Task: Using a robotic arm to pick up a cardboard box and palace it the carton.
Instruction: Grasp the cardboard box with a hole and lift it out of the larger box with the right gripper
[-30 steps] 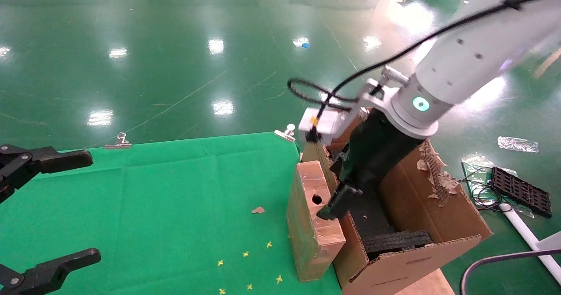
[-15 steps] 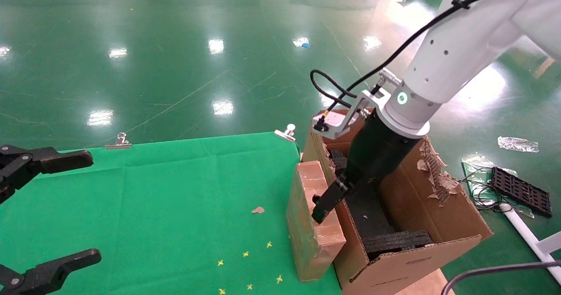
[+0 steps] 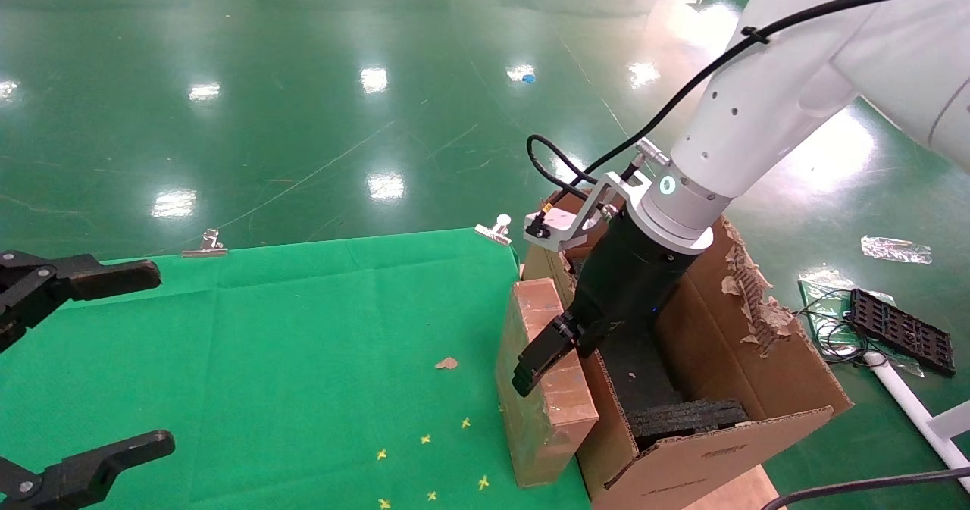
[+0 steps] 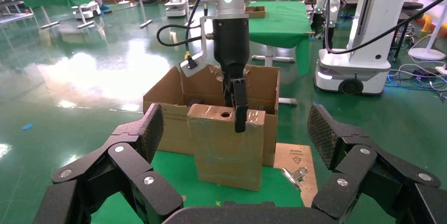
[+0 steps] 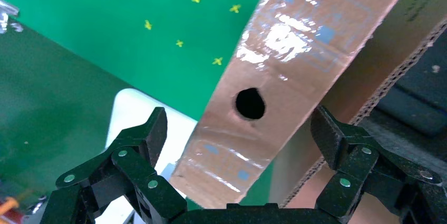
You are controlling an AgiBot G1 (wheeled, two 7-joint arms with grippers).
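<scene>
The cardboard box (image 3: pixel 542 389) stands upright on the green worktop (image 3: pixel 288 358), touching the outer wall of the carton (image 3: pixel 727 389) on the side away from the torn flaps. It is not yet in the carton.

The robotic arm (image 3: pixel 750 116) reaches down over the carton. The right tool (image 5: pixel 240 145) is spread wide and grips nothing, one finger on each side of the box's narrow top face, right at the small round hole (image 5: pixel 250 103). The left tool (image 3: pixel 68 366) is parked far from the carton, at the worktop's other edge, also released and empty.

Handling guess: the box looks light, probably hollow, and stiff enough to clamp. The glossy tape will likely be slippery. Best hold is across the two broad faces near the top, squarely, with firm pressure. Lift straight up to clear the carton wall, then go over to the black foam pads (image 3: pixel 686 417).
</scene>
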